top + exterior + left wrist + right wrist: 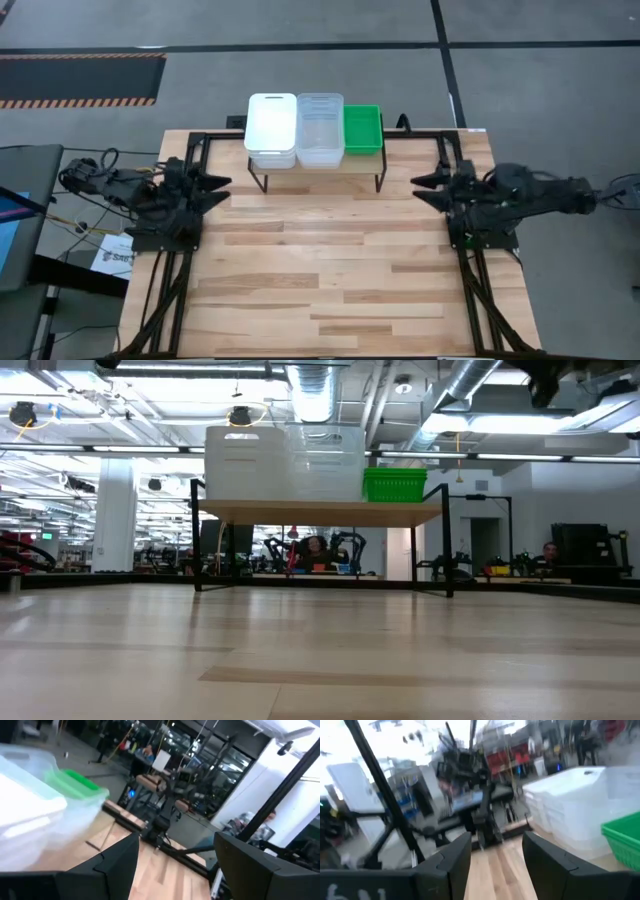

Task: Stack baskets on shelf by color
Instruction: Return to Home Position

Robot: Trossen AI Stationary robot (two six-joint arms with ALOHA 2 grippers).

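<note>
The work surface is a slatted wooden table (330, 290) in a large open hall with ceiling ducts and other rigs behind it. The left gripper (222, 190) sits folded back at the left edge of the table with its fingers spread and nothing between them. The right gripper (420, 189) mirrors it at the right edge, also spread and empty. Both are well apart from the shelf (320, 513) at the far side of the table. On the shelf stand three stacks side by side: white baskets (271, 130), clear baskets (320, 128) and green baskets (362, 128). No basket shows loose on the table. The number per stack cannot be read. Sorting appears complete; only parking the arms is left.
</note>
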